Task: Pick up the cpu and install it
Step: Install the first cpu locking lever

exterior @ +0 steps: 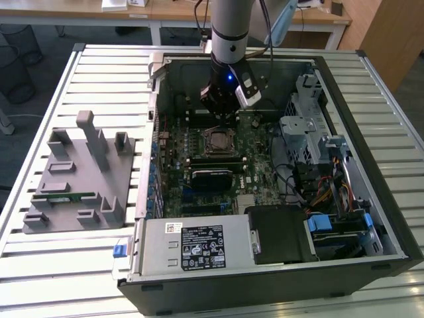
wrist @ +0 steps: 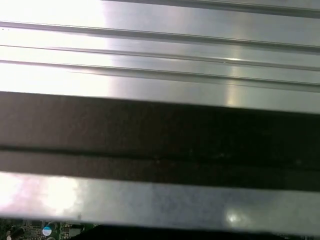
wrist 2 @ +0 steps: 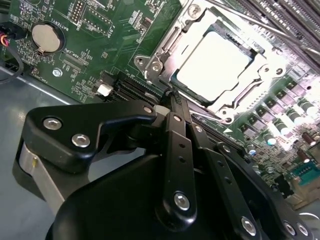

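The cpu (wrist 2: 212,65), a pale silver square, lies flat in the motherboard socket (wrist 2: 150,62) with the metal frame around it open. In the exterior view the cpu (exterior: 217,141) sits mid-board inside the open computer case (exterior: 344,199). My gripper (exterior: 220,114) hangs just above the socket's far edge. In the second wrist view my gripper (wrist 2: 171,97) has its black fingers (wrist 2: 176,145) closed to a point beside the socket, shut with nothing between them and apart from the cpu.
A grey plastic fixture (exterior: 73,179) holding a green memory stick (exterior: 63,197) sits on the slatted table (exterior: 40,265) at the exterior view's left. Inside the case are a black block (exterior: 212,177), a power supply (exterior: 192,245) and drive cages (exterior: 305,126). The case wall (wrist: 160,135) stands close.
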Robot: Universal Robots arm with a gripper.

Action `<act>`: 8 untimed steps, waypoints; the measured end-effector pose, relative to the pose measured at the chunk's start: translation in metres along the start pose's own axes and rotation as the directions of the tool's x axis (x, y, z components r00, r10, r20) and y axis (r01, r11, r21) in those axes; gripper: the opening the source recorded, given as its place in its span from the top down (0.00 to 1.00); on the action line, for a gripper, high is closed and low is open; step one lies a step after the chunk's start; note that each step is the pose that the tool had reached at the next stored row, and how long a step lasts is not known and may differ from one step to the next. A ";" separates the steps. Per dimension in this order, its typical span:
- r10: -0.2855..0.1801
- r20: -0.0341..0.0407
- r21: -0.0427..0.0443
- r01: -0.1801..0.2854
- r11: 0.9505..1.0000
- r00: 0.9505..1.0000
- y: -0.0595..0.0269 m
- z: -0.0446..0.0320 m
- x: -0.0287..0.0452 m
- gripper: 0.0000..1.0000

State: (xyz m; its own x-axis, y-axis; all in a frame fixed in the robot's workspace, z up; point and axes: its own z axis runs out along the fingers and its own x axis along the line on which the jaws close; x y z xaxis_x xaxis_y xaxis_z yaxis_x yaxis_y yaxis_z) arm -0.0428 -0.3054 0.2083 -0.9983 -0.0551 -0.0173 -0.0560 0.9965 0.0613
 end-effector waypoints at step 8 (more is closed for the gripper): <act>0.000 0.000 0.000 0.000 1.000 1.000 0.0030 0.0055 -0.0014 0.89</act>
State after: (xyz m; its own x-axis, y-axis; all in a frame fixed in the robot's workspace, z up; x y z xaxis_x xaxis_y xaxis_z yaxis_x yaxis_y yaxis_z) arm -0.0414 -0.3020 0.2030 -0.9983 -0.0550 -0.0168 -0.0559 0.9966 0.0613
